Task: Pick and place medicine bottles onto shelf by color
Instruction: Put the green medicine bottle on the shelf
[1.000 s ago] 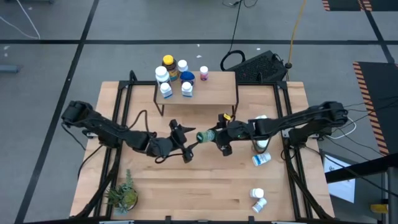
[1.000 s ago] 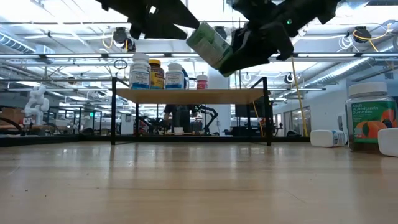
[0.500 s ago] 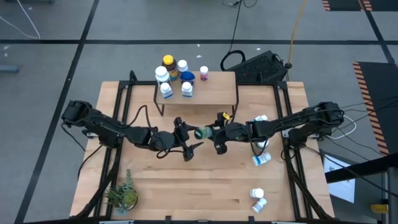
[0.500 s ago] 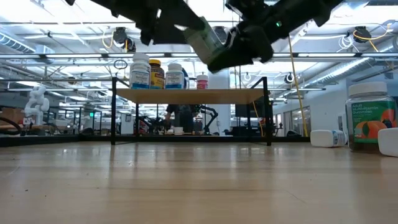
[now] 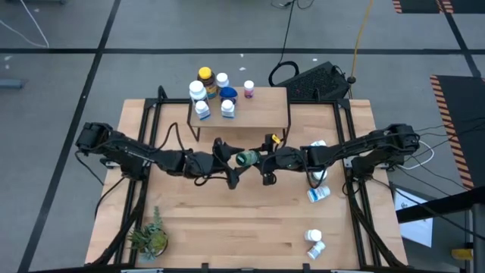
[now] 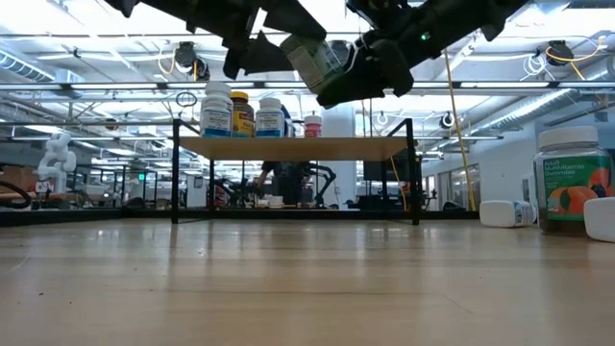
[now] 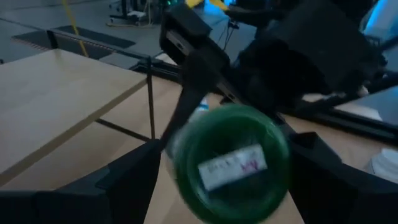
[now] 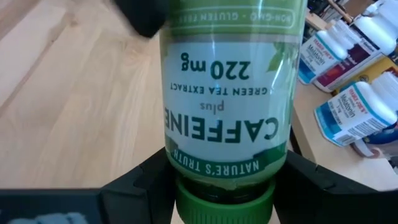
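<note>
Task partly done: seven medicine bottles point(image 5: 210, 91) stand clustered on the left and middle of the shelf point(image 5: 258, 106), while about five more point(image 5: 317, 192) wait along the worktop's point(image 5: 250, 227) right edge. The green-capped caffeine bottle point(image 5: 246, 159) hangs in mid-air above the worktop's centre, in front of the shelf — long axis roughly level, base toward the left arm. The right claw point(image 5: 261, 161) pinches its cap end; the left claw point(image 5: 233, 160), spread, brackets the base — seemingly a handover.
</note>
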Tool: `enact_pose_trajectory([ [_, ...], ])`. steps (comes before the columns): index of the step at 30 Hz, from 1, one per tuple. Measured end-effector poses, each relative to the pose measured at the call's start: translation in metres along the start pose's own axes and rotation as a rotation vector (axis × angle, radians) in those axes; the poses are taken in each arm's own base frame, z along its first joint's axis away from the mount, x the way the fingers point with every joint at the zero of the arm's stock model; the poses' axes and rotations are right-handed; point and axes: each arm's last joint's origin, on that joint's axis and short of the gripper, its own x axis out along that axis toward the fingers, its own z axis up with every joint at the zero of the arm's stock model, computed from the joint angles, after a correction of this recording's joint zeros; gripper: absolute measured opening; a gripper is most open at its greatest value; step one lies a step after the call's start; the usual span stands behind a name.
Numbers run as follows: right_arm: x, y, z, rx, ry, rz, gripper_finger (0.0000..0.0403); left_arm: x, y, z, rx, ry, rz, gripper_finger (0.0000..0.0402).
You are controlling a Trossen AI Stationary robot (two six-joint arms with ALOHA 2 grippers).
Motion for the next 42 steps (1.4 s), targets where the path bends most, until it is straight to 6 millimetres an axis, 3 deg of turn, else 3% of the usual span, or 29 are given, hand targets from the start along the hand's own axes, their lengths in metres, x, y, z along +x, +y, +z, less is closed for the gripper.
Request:
enact_pose_trajectory([
  [6,0.000,0.000,0.000,-0.022,0.007,-0.012,0.0199,0.005,0.009,0.004,-0.077,-0.011,0.010,0.0299],
  [12,0.000,0.001,-0.004,-0.049,0.032,-0.002,0.0199,0.009,0.014,-0.001,-0.087,0.041,-0.020,0.0217],
  [22,-0.003,-0.002,-0.002,-0.065,0.015,0.014,0.0232,0.009,0.013,-0.002,-0.064,0.041,-0.027,0.0212],
  [30,-0.034,-0.016,0.002,0.056,-0.107,0.061,0.0277,0.005,0.004,0.003,0.067,-0.029,0.006,0.0213],
  [37,-0.070,-0.028,-0.005,0.251,-0.271,0.041,0.0275,-0.004,-0.009,0.011,0.166,-0.137,0.050,0.0219],
  [42,-0.078,-0.032,-0.020,0.462,-0.497,0.174,0.0273,-0.015,-0.024,0.021,0.320,-0.265,0.049,0.0216],
])
